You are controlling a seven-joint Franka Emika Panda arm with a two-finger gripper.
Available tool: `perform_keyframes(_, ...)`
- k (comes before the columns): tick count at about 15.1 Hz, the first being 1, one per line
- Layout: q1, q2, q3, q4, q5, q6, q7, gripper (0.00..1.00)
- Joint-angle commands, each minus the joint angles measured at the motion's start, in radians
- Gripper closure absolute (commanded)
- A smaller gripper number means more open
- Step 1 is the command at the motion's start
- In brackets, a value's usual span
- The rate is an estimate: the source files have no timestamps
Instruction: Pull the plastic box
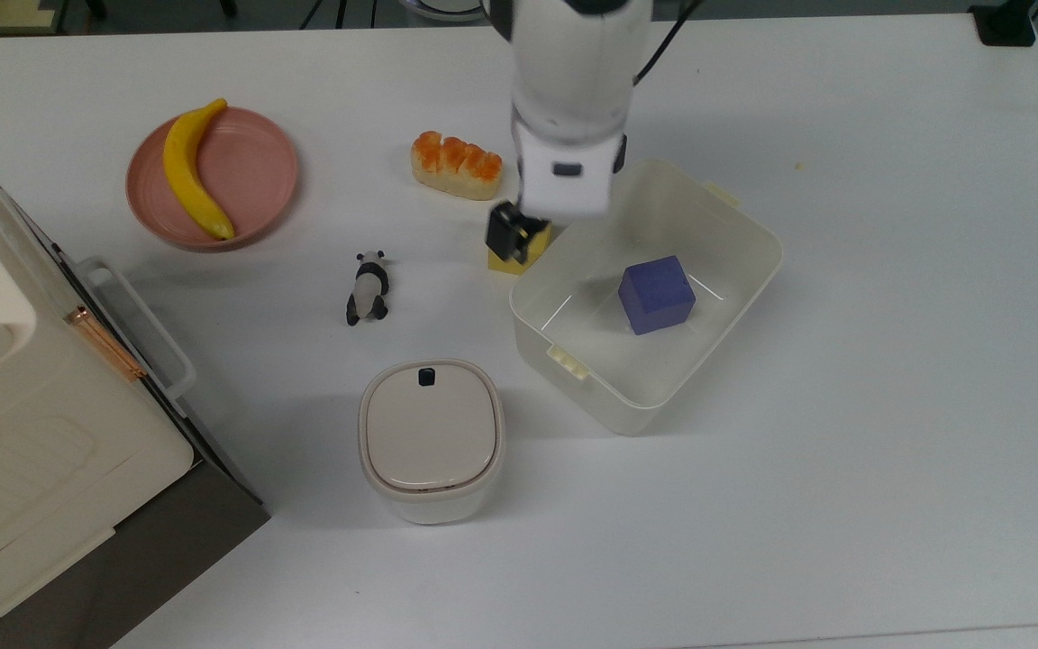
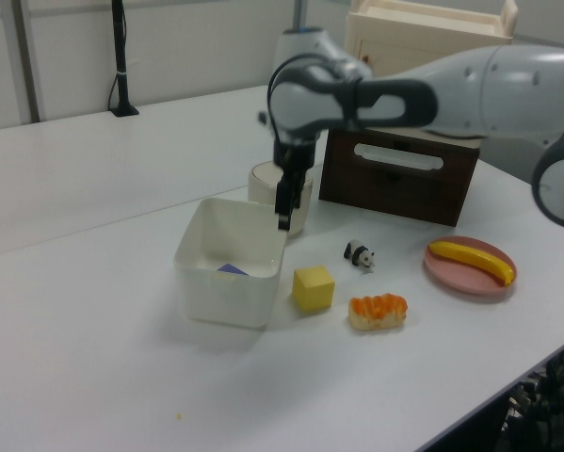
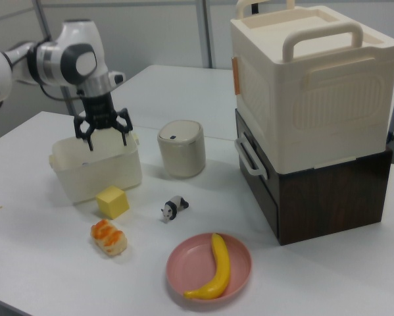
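Note:
The plastic box (image 1: 753, 270) is a translucent off-white lidless tub, sitting right of centre in the top view with a purple cube (image 1: 656, 294) inside. My gripper (image 1: 523, 236) hangs just off the box's upper-left corner, over the yellow cube (image 1: 501, 263). In the right view the gripper (image 3: 108, 141) is open, its fingers spread above the rim of the box (image 3: 95, 174) and holding nothing. In the left view the gripper (image 2: 283, 215) hovers over the far right corner of the box (image 2: 227, 297).
A beige-lidded canister (image 1: 431, 440) stands below-left of the box. A toy panda (image 1: 368, 287), a bread piece (image 1: 456, 165) and a pink plate (image 1: 276, 180) with a banana (image 1: 190, 171) lie to the top view's left. A big cream case (image 1: 14, 406) fills the lower left.

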Motion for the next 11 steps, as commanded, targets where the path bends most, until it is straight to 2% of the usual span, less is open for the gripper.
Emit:
perform_keyframes(1,-0.013,-0.095,-0.017,-0.018,0.013,-0.040,0.290,0.00)
perform_keyframes(4,-0.019,-0.102,-0.060,-0.018,-0.016,-0.041,0.470,0.00)
perform_keyframes(6,-0.020,-0.102,-0.072,-0.023,-0.019,-0.043,0.480,0.00)
perform_keyframes(11,-0.108,-0.102,-0.089,-0.023,-0.013,-0.057,0.490,0.00)
